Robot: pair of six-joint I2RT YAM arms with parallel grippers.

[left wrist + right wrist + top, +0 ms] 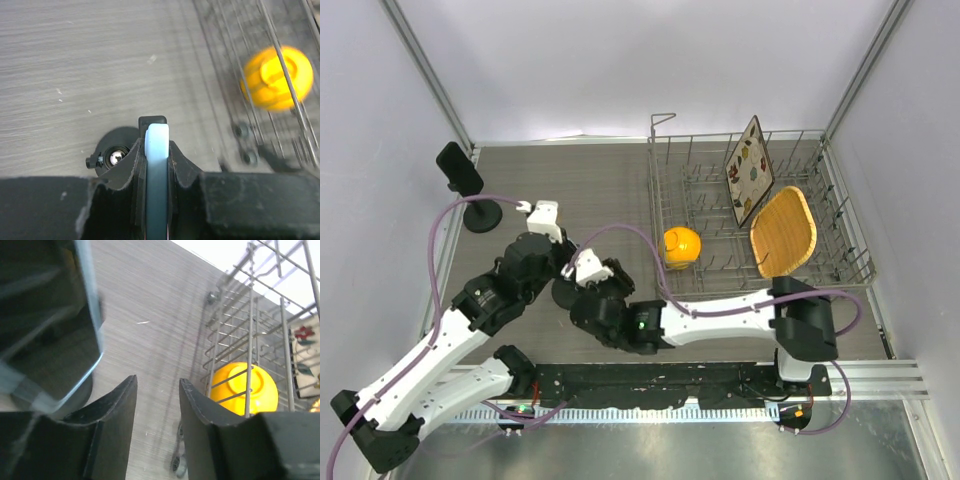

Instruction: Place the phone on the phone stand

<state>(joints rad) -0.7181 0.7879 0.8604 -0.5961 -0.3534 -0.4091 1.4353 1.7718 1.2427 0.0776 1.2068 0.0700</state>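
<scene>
Closest to the left wrist camera, the left gripper (156,152) is clamped shut on the phone (157,185), which is seen edge-on as a thin pale-blue strip between the black fingers. In the right wrist view the right gripper (157,382) has its jaws apart with nothing between them, and the phone's dark glass face sits just up and to the left of them, not touching. The phone stand (461,170), black with a round foot, is upright on the table (590,190) right under the phone and the grippers, and it holds nothing. As a judgement, the pick-up looks done and the phone rests with the left arm alone. What remains is lowering it to the stand just below, tilting it to match the cradle, and seating it. The table is grey with a fine wood grain and a few small pale marks. On its right side a wire dish rack (720,137) holds a yellow bowl (681,246), a leaf-patterned plate (750,170) standing on edge, and a woven tray (783,232). Plain pale walls with metal frame posts enclose the space.
</scene>
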